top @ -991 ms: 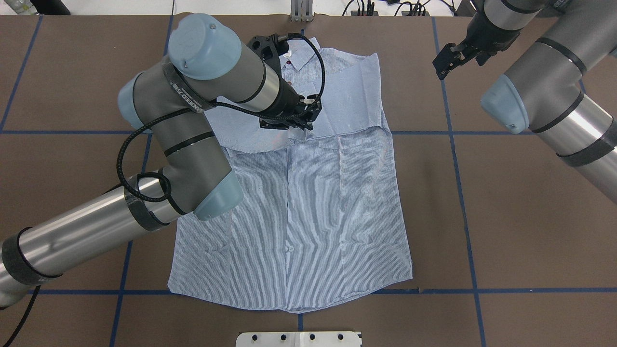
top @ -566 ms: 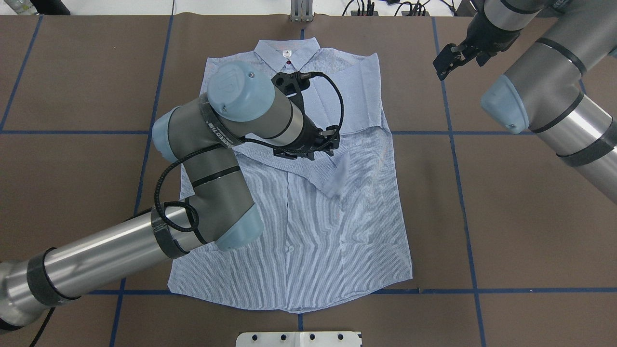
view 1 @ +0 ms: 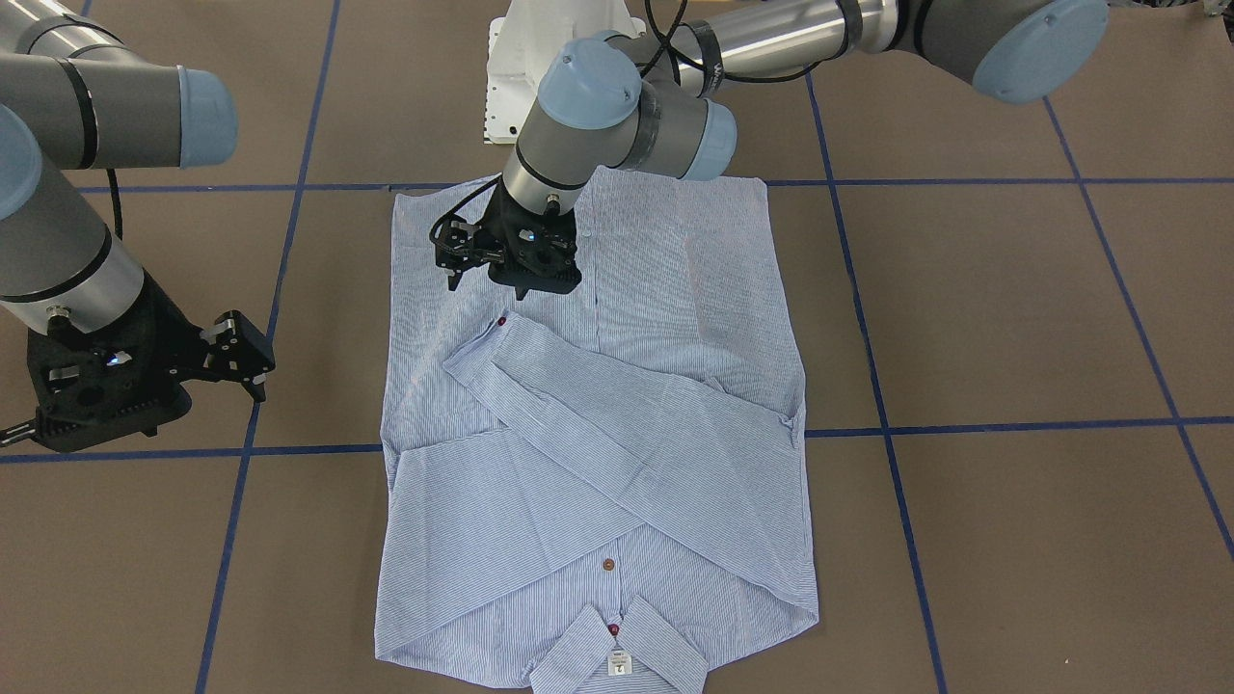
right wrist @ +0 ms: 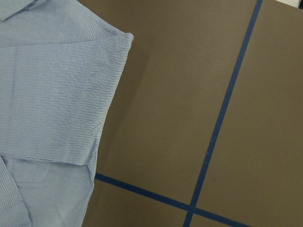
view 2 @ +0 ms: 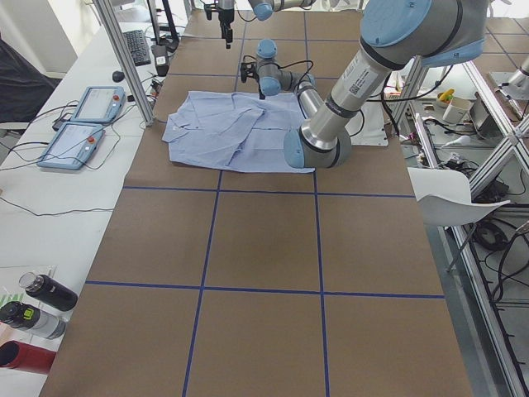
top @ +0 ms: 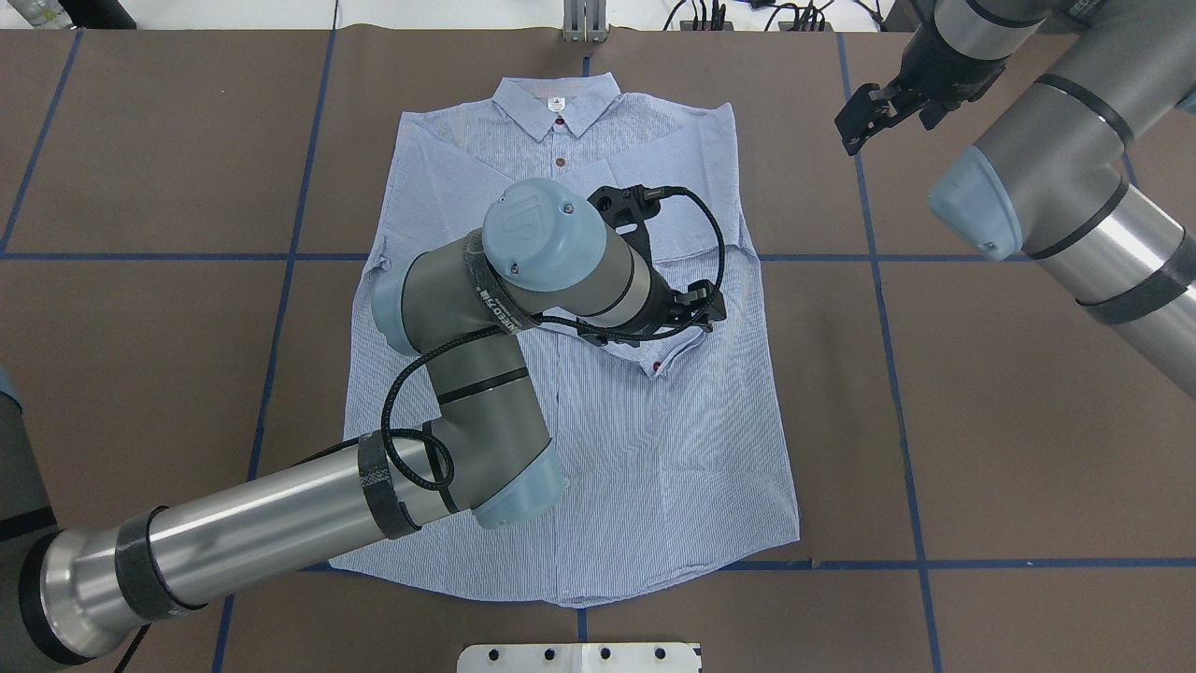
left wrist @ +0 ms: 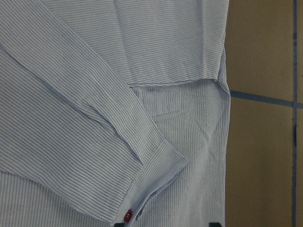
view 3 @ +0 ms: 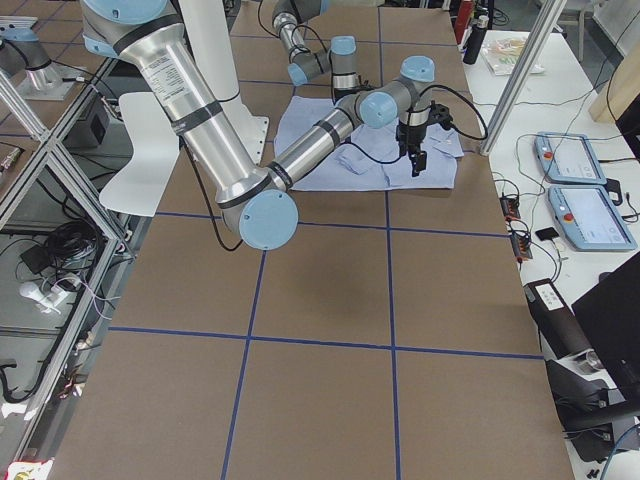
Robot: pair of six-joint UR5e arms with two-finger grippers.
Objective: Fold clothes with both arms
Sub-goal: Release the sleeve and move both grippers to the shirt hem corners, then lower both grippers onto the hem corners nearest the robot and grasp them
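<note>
Shirt (top: 654, 467) lies flat on the table (top: 981, 421), sleeves (view 1: 617, 414) crossed over its front; the left gripper (view 1: 516, 275), jaws apart and empty like the right gripper (view 1: 246, 355) beside the shirt, hangs well above the cuff (view 1: 487, 333) and can rise without snagging it or undoing the fold.

We see a light blue striped button shirt (view 2: 216, 136) lying spread on the far part of a brown table with blue tape grid lines (view 2: 264, 248). The near, large silver-grey left arm with light blue joint caps (view 2: 345, 87) bends its elbow at the shirt's near edge, with its wrist over the shirt. The far right arm (view 2: 264, 10) shows small at the top edge. Two grey-blue control tablets (view 2: 103, 103) lie on the white bench left of the table. Dark bottles (view 2: 48, 291) sit bottom left.
</note>
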